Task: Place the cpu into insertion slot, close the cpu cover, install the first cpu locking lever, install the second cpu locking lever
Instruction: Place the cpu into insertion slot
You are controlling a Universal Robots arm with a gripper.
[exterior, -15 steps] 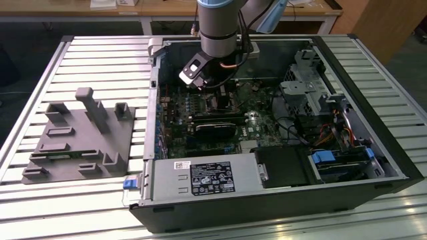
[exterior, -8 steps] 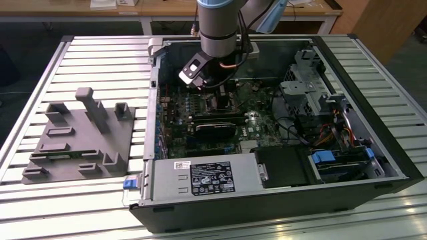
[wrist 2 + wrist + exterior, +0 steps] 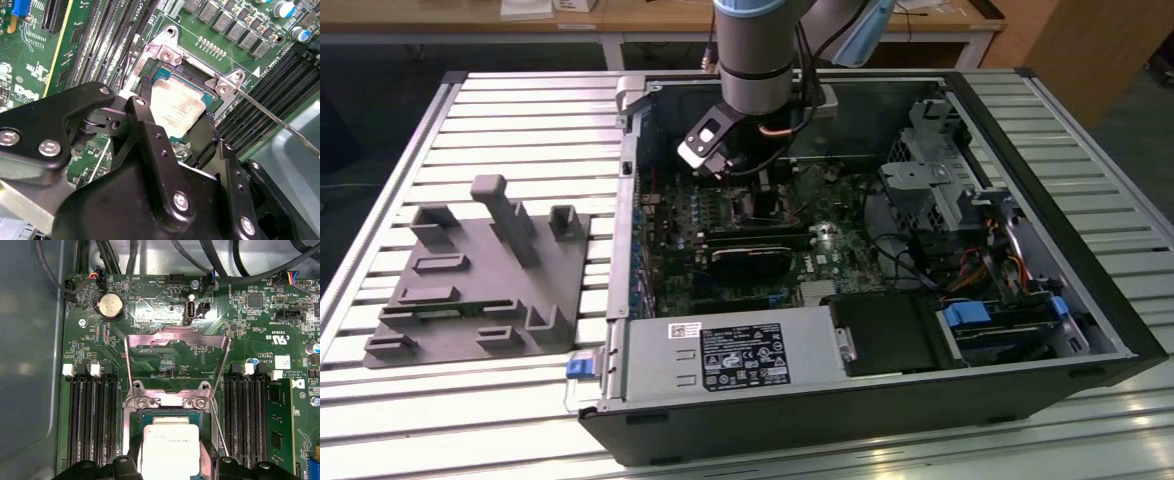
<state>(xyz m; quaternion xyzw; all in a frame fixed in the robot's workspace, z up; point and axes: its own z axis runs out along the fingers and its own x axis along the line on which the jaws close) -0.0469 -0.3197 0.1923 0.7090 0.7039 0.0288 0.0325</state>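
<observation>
The cpu (image 3: 170, 452), a pale silver square plate, sits level between my two black fingers right over the insertion slot (image 3: 170, 413); I cannot tell whether it rests in the socket. My gripper (image 3: 170, 442) is shut on the cpu, one finger on each opposite edge. In the second wrist view the cpu (image 3: 177, 107) lies between the fingers (image 3: 145, 117) of the gripper (image 3: 175, 111). The cpu cover (image 3: 177, 336) stands swung up and open behind the socket. A thin locking lever (image 3: 270, 117) sticks out beside it, unlatched. In the exterior view my gripper (image 3: 750, 195) reaches down into the computer case.
Long black memory slots (image 3: 92, 420) flank the socket on both sides. Cables (image 3: 100, 255) hang near the board's far edge. The open case (image 3: 627, 200) holds a drive cage (image 3: 934, 180) and a power supply (image 3: 734, 355). A grey fixture (image 3: 480, 270) lies at the exterior view's left.
</observation>
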